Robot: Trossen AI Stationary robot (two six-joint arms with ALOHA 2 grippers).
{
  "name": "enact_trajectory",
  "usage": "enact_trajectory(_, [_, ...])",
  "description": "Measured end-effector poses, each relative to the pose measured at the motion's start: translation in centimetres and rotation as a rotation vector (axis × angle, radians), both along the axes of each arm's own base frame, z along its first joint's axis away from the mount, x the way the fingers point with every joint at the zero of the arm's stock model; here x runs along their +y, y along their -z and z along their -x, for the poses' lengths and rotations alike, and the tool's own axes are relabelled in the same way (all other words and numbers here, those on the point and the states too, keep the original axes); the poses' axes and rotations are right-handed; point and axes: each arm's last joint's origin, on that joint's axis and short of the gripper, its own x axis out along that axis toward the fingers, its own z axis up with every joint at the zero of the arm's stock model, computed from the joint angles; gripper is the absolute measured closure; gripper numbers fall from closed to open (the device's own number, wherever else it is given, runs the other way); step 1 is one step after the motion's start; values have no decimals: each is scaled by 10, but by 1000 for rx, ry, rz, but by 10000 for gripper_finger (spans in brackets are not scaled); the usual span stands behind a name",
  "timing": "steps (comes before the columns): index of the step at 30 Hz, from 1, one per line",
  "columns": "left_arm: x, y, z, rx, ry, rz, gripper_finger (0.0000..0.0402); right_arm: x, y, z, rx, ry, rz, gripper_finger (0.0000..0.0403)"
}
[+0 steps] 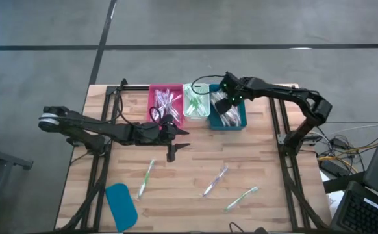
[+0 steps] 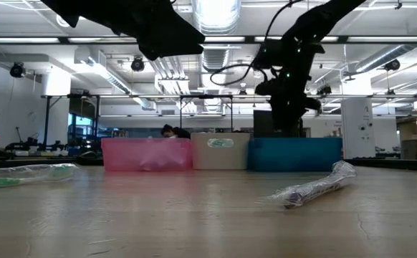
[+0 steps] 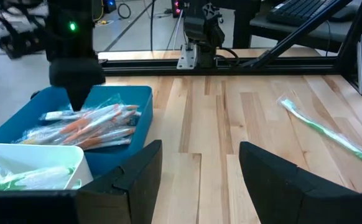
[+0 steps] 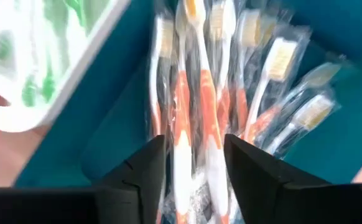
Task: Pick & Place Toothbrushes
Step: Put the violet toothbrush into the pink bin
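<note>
Three bins stand side by side at the far edge: a pink one (image 1: 165, 103) with purple toothbrushes, a white one (image 1: 196, 101) with green ones, and a teal one (image 1: 228, 117) with orange toothbrushes (image 4: 196, 93) in clear wrappers. Three wrapped toothbrushes lie loose on the table: green (image 1: 146, 177), purple (image 1: 215, 181), green (image 1: 241, 198). My right gripper (image 4: 194, 168) is open and points down into the teal bin, its fingers over the orange pile. My left gripper (image 3: 199, 177) is open, holds nothing and hovers above the table just in front of the bins. My right gripper comes from above into the teal bin, with the orange toothbrushes' handles (image 4: 181, 143) showing between its two open fingers. Whether the fingers touch the pile, I cannot tell.
A flat teal lid (image 1: 121, 202) lies near the table's front left corner. Dark metal frame rails (image 1: 277, 123) run along the table's left and right sides. Bare wood lies between the bins and the loose toothbrushes.
</note>
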Motion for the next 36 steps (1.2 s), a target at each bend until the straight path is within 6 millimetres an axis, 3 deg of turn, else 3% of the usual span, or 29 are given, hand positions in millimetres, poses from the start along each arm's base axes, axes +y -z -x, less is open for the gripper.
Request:
enact_trajectory(11, [0, 0, 0, 0, 0, 0, 184, 20, -47, 16, -130, -19, 158, 196])
enact_trajectory(21, [0, 0, 0, 0, 0, 0, 184, 64, -73, 27, -242, -122, 230, 216])
enact_trajectory(36, [0, 2, 1, 16, -16, 58, 184, 157, -54, 20, -317, -519, 259, 249])
